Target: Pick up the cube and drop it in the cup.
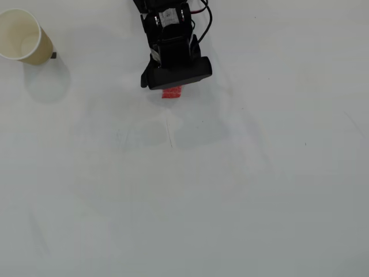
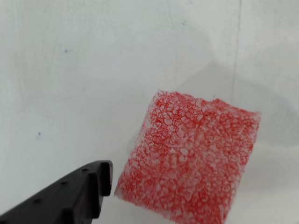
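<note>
One white table (image 1: 230,196) fills both views and carries everything else. The black arm (image 1: 173,40) is seen entering from the top edge in the overhead view, its wrist block hanging over the tabletop. The cup (image 1: 23,37) is placed at the top left corner of that view, upright with its cream inside showing, well apart from the arm. The cube (image 1: 172,92) is found on the table right at the lower edge of the arm's black body, partly covered by it. In the wrist view the cube (image 2: 189,158) is shown large, red and spongy, lying flat on the table. One black fingertip (image 2: 84,189) is seen at the lower left, just beside the cube's corner. The other finger is not shown, but the gripper is open; nothing is seen to be held.
</note>
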Controlling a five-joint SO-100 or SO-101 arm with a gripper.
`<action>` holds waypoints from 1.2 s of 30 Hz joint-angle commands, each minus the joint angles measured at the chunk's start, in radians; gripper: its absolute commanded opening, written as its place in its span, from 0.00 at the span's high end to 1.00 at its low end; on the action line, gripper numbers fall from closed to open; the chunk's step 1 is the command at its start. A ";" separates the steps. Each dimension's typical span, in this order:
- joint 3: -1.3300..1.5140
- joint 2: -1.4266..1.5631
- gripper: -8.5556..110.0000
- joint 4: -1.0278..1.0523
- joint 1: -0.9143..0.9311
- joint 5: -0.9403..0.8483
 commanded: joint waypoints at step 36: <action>-0.230 -0.167 0.69 -0.081 0.063 -0.005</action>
